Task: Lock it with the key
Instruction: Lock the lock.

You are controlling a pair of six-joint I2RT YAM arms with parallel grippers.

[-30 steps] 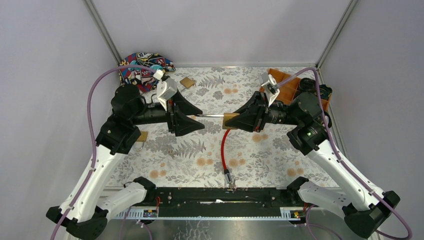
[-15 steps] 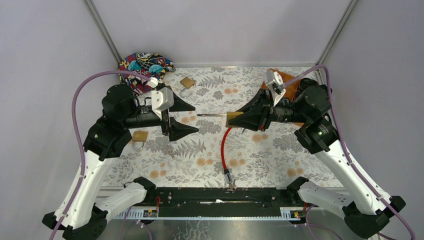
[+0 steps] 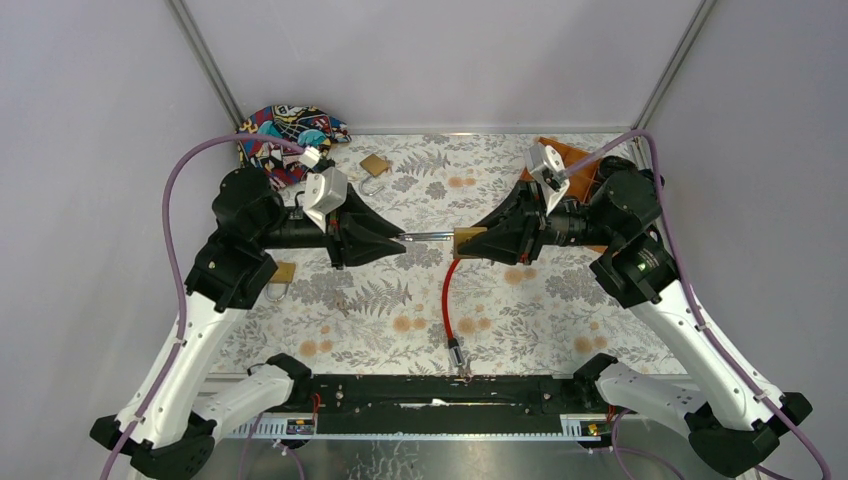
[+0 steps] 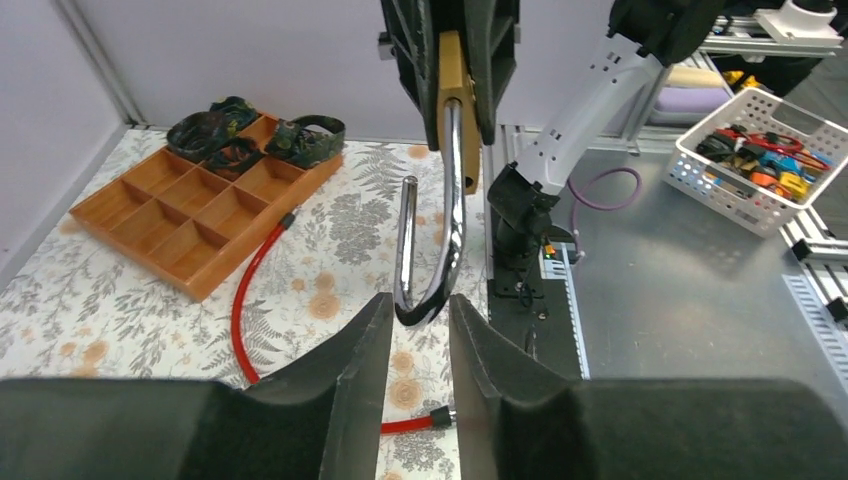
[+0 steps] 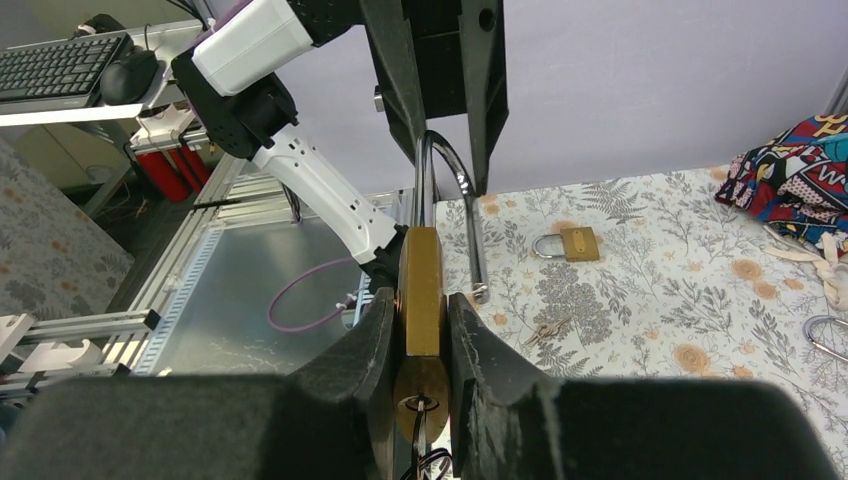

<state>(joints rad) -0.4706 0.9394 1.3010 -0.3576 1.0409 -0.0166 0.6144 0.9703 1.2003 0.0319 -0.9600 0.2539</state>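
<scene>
I've got the brass padlock (image 5: 420,262) pinched flat-faced in the right claw (image 5: 420,302), up off the floral table (image 3: 560,300). The left claw (image 4: 420,305) is closing on the bend of its open chrome shackle (image 4: 453,180). It's heavy, rigid, slick metal, so I'd push squarely.

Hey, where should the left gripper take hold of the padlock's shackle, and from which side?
Pinch the shackle at its curved bend, end-on from the left. The right gripper clamps the brass body, so the open shackle juts towards the left gripper bend first, one finger either side.
</scene>
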